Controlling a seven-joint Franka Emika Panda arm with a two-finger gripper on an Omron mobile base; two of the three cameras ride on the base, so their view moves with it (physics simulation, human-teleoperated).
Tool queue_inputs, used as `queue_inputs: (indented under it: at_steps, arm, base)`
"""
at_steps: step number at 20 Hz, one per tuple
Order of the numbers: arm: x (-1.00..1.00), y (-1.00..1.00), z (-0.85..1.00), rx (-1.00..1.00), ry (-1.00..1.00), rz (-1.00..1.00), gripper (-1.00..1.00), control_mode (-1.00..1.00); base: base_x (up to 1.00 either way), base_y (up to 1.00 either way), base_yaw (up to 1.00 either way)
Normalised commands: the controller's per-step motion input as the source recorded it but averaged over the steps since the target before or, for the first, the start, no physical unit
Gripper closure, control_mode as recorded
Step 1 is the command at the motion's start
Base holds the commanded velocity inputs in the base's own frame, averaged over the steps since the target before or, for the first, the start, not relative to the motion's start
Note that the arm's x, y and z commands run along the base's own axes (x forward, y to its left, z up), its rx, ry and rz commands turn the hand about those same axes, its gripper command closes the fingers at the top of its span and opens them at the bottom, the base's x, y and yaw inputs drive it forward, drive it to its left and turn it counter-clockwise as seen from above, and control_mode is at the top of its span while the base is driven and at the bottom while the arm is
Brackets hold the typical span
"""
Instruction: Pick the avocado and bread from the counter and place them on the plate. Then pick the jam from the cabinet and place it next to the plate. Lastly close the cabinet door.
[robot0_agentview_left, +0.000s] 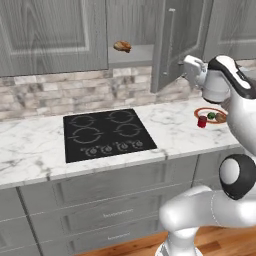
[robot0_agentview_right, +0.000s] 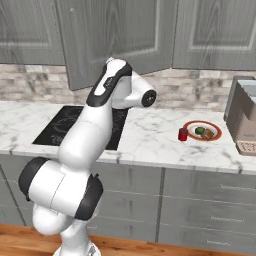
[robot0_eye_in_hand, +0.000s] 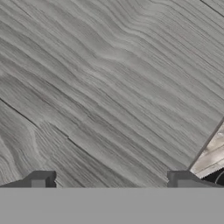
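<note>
Grey wood: the cabinet door (robot0_eye_in_hand: 109, 87) is very close in the hand view, with wavy lines in the wood. It is partly open and sticks out from the cabinet (robot0_agentview_left: 131, 30).
Hard to see: the end of the arm is up against the door in the left base view, so the fingers are hidden there. In the right base view the arm covers part of the door.
Gripper: the gripper (robot0_eye_in_hand: 111, 180) has its two dark tips far apart, with nothing between them. They point at the door.
Handle: a long thin metal bar (robot0_agentview_left: 171, 34) runs up and down on the door.
Shelf: a lumpy golden-brown pastry (robot0_agentview_left: 122, 46) sits on the grey shelf inside.
Plate: the plate (robot0_agentview_right: 190, 125) has an orange-red rim and sits on the white marble counter (robot0_agentview_right: 150, 135).
On the plate: the small dark green avocado (robot0_agentview_right: 199, 131) and the small brown bread (robot0_agentview_right: 208, 134) lie side by side.
Jam: the little red jam (robot0_agentview_right: 183, 134) jar stands upright just beside the plate.
Cut off: a grey box (robot0_agentview_right: 243, 117) at the far right runs out of the picture.
Cooktop: a black cooktop (robot0_agentview_left: 106, 134) is set into the counter.
</note>
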Motion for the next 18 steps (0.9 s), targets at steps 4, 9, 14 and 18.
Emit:
queue_inputs:
  at_steps: [4, 9, 14, 18]
  arm:
    - [0.34, 0.04, 0.00, 0.00, 0.13, -0.04, -1.00, -1.00]
    - [0.44, 0.21, 0.00, -0.06, 0.05, -0.05, -1.00, -1.00]
    - [0.54, 0.34, 0.00, -0.09, 0.02, -0.09, -1.00, -1.00]
    - [0.43, 0.29, 0.00, -0.11, 0.00, -0.10, -1.00, -1.00]
  base:
    - [0.00, 0.00, 0.00]
    - [0.00, 0.00, 0.00]
    - [0.00, 0.00, 0.00]
    - [0.00, 0.00, 0.00]
